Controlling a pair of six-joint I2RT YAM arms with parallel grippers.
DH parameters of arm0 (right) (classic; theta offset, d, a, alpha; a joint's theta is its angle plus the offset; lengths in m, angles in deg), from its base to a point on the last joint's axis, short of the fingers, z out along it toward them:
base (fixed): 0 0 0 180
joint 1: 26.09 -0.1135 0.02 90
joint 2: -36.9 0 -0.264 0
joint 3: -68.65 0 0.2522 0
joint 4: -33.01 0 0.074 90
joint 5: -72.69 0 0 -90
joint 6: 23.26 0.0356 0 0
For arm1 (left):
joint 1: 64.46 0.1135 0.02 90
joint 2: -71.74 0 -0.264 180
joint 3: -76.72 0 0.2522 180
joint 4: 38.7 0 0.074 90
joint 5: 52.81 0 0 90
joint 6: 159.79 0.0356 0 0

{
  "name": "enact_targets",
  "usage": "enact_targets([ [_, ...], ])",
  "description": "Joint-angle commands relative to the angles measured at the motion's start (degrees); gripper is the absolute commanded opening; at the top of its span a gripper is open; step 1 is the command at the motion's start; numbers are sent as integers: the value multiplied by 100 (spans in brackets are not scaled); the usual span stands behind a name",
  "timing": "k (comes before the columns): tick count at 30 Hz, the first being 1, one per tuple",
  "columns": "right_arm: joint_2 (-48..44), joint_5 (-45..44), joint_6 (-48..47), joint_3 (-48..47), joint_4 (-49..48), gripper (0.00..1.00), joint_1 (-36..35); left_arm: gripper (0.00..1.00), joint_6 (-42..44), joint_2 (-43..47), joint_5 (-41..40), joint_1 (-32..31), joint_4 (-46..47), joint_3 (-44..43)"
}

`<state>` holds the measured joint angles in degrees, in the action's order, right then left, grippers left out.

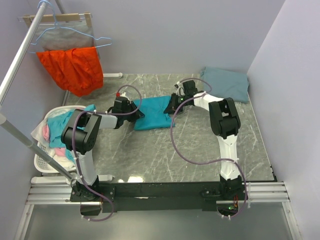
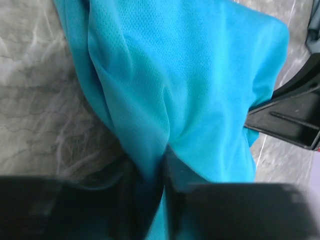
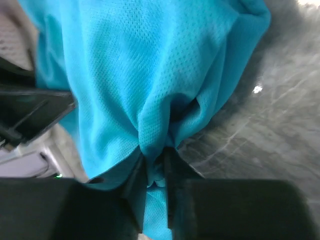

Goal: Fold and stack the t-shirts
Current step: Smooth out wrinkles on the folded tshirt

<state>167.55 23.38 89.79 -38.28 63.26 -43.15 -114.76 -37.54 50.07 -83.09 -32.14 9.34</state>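
Left pincer (image 1: 134,111) and right pincer (image 1: 172,105), top view: one at each end of the teal t-shirt (image 1: 152,115), which lies folded mid-table (image 1: 150,155). The slate grey-blue t-shirt (image 1: 226,84) sits well apart at the far right corner, apparently folded.

Left wrist view: left pincer (image 2: 162,165) clenched on a gathered ridge of teal cloth (image 2: 190,75).

Right wrist view: right pincer (image 3: 155,165) likewise pinching a tuck of it.

So approx. halfway, by my read: one shirt done, the teal one folded (roughly flat and square), and it then needs stacking on the grey-blue. The basket (image 1: 42,162) at left holds more laundry; can't tell what.
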Motion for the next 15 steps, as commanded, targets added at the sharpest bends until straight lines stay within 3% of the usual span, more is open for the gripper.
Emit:
enact_targets([
  [1, -39, 651, 577, 360, -909, 10, 97, 16, -126, -50, 101, -44, 52, 19],
  [2, -74, 695, 621, 482, -972, 3, 115, 5, -56, 2, 48, -44, 8, 19],
  [3, -118, 730, 674, 553, -1042, 0, 133, 1, -30, 29, 4, -35, -106, 19],
  [13, -1462, 624, 482, 2188, -1377, 0, 581, 1, 454, 775, 205, 264, -178, 651],
  [14, -1498, 659, 438, 2267, -1351, 4, 590, 1, 506, 880, 284, 264, -134, 791],
  [15, -1516, 729, 376, 2294, -1324, 14, 590, 2, 533, 908, 528, 255, -55, 862],
])
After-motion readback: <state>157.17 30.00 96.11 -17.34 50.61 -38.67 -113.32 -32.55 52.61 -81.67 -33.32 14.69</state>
